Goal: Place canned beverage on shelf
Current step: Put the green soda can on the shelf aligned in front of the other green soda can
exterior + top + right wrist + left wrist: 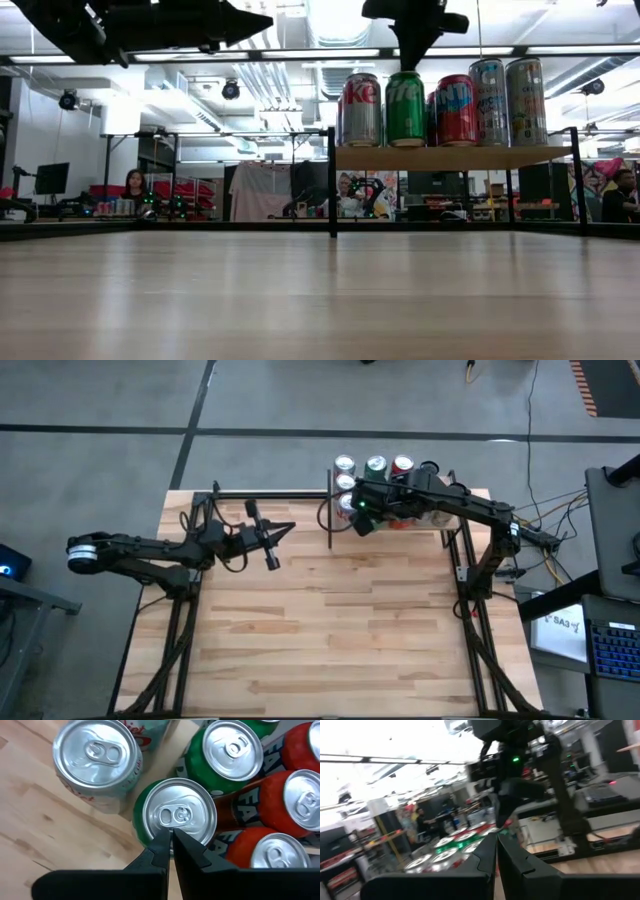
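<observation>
The shelf (450,157) is a plain light wood board on thin black posts at the table's far edge, packed with shiny aluminium cans (405,108). The right gripper (171,836) hovers over a green can (175,817), fingers pressed together and empty. The left gripper (288,531), also closed, sits left of the shelf.

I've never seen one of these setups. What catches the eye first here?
A cluster of colourful soda cans stands on a small raised wooden shelf at the table's far right. The right end effector hovers shut just above a green can's lid, while the left end effector waits shut, mid-table.
</observation>
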Motion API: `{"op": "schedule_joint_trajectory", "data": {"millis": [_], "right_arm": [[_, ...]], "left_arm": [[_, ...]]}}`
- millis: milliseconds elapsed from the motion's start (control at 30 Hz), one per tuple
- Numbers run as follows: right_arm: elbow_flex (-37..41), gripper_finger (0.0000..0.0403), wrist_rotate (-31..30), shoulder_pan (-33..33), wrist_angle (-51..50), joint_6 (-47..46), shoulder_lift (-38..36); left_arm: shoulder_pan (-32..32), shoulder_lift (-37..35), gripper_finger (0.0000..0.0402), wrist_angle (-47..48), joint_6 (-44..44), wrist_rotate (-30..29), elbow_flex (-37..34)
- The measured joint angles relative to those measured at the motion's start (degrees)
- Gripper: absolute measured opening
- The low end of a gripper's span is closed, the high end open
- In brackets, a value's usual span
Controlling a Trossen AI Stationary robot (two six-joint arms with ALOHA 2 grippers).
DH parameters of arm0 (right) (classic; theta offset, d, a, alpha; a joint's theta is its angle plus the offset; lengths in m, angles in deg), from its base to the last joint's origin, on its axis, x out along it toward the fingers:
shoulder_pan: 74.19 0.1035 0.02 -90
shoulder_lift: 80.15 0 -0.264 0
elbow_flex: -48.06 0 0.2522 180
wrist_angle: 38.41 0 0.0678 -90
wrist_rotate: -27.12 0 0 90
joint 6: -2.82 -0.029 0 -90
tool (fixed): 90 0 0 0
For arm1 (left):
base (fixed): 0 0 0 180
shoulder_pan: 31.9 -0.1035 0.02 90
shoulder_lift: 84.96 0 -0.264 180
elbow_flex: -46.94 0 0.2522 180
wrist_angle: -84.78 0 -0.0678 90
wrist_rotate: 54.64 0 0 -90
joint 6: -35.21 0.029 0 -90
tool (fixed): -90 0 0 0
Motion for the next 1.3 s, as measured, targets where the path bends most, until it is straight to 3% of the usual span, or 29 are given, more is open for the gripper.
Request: {"op": "schedule_joint_trajectory", "data": {"millis": [100, 433, 833, 1300], "right_arm": [[0.0, 0.0012, -0.78, 0.02, -1.08, -0.04, -0.01], [0.04, 0.0012, -2.28, 0.02, -1.96, 1.1, 0.01], [0.04, 0.0012, -2.34, 0.02, -1.87, 9.01, 0.01], [-3.67, 0.0012, 0.89, 0.02, -3.82, 6.74, -0.06]], "left_arm": [[0.0, 0.0, 0.0, 0.0, 0.0, -2.35, -0.02], [-0.02, 0.0, 0.0, -0.02, 0.0, -2.45, -0.02], [-0.02, 0.0, 0.0, 0.15, 0.15, -2.38, -0.05], [-0.02, 0.02, 0.0, 0.62, 0.51, -2.36, -0.07]]}}
